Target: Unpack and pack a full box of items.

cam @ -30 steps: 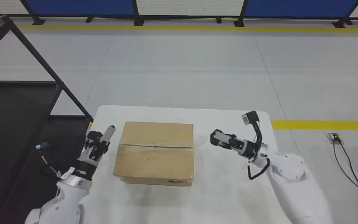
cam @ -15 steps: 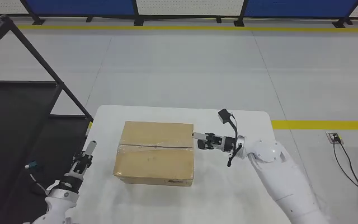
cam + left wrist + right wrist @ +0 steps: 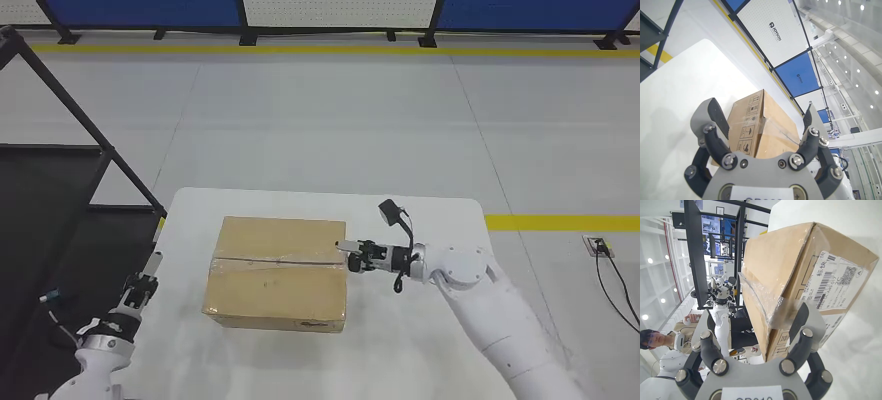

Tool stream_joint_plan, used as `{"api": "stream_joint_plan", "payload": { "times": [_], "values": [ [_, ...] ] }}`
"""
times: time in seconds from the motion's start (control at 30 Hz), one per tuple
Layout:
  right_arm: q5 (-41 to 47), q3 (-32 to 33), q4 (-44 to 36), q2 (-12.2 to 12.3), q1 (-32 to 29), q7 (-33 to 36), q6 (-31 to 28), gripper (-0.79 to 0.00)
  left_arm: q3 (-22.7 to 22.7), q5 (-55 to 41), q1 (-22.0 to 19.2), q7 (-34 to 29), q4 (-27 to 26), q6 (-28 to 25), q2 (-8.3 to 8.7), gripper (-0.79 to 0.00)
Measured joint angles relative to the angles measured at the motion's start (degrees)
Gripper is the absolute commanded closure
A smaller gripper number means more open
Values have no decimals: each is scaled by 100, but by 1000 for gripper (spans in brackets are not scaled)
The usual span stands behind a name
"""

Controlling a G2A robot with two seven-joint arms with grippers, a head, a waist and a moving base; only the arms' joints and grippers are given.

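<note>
The box (image 3: pixel 277 272) sits shut on the white bench (image 3: pixel 420 330), a little toward 9 o'clock from the bench's middle, with its long sides running from 9 to 3 o'clock. Clear tape (image 3: pixel 761 294) runs along the top seam and folds down over both short ends. A white label (image 3: pixel 831 285) is stuck on the 3 o'clock end, on its 12 o'clock half. Printed handling symbols show on the 9 o'clock end.

The right gripper (image 3: pixel 350 248) is at the box's 3 o'clock end, level with the seam. Its jaws are spread and hold nothing. In the right wrist view the taped top edge of that end lies between the two fingers (image 3: pixel 800 321), one above the lid and one beside the end face. Whether either finger touches the cardboard cannot be told.

The left gripper (image 3: pixel 150 268) is at 9 o'clock from the box, well apart from it, near the bench's 9 o'clock edge. It points toward the box, and its jaws are wide open and empty.
</note>
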Motion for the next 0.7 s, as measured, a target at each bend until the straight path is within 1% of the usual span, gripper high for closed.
{"api": "stream_joint_plan", "payload": {
  "times": [0.1, 0.2, 0.3, 0.37, 0.43, 0.57, 0.7],
  "values": [
    [-18, 167, -177, 35, -52, -308, -147, -785, -24, -47, 3, -16, 57, -17, 11, -785],
    [-72, 390, -656, 109, -219, -432, -247, -785, -46, -93, 18, -20, 100, -35, 21, -785],
    [-123, 429, -1261, 150, -398, -278, -133, -785, -74, -153, 52, -4, 145, -70, 28, -785],
    [-207, 319, -1503, 143, -405, -142, 94, -785, -99, -201, 79, 17, 178, -101, 33, -785],
    [-280, 167, -1526, 111, -333, -102, 285, -785, -129, -259, 104, 31, 208, -127, 37, -785],
    [-204, -249, -1150, -32, -28, -104, 570, -785, -191, -355, 171, 23, 272, -206, 49, -785],
    [-52, -595, -677, -188, 254, -141, 600, -785, -224, -395, 196, 19, 365, -232, 62, -785]
  ]
}}
